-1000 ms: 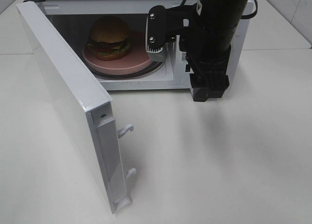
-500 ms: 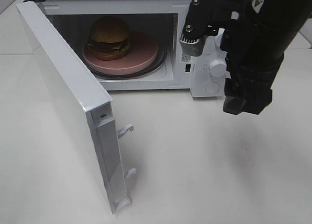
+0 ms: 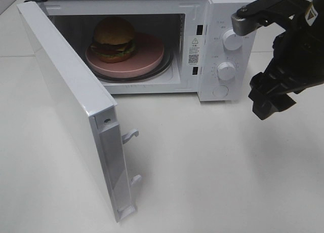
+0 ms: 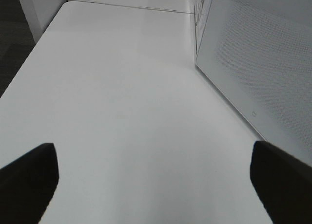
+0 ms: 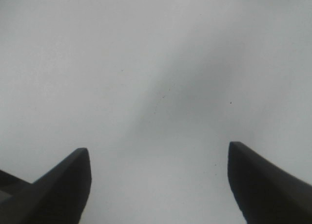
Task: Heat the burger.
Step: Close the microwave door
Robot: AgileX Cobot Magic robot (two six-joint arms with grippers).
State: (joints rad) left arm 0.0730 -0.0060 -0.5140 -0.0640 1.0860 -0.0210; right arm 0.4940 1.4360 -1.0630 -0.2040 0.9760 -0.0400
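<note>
The burger (image 3: pixel 114 38), with a tan bun, green lettuce and dark filling, sits on the left part of a round pink plate (image 3: pixel 150 53) inside the white microwave (image 3: pixel 202 10). The microwave door (image 3: pixel 66 91) stands wide open toward the front left. My right gripper (image 3: pixel 267 106) hangs above the table to the right of the microwave, level with its control panel. In the right wrist view it (image 5: pixel 157 148) is open and empty over bare table. My left gripper (image 4: pixel 152 145) is open and empty, low over the table beside the door's outer face (image 4: pixel 263 63). It is out of the exterior high view.
Two white knobs (image 3: pixel 231 39) (image 3: pixel 226 70) and a round button (image 3: pixel 219 91) sit on the microwave's right panel. Door latch hooks (image 3: pixel 130 136) stick out of the door's free edge. A white table (image 3: pixel 212 162) spreads in front.
My right arm has pulled back from the microwave opening and swung right, past the control panel. The burger, plate and door have not moved.
</note>
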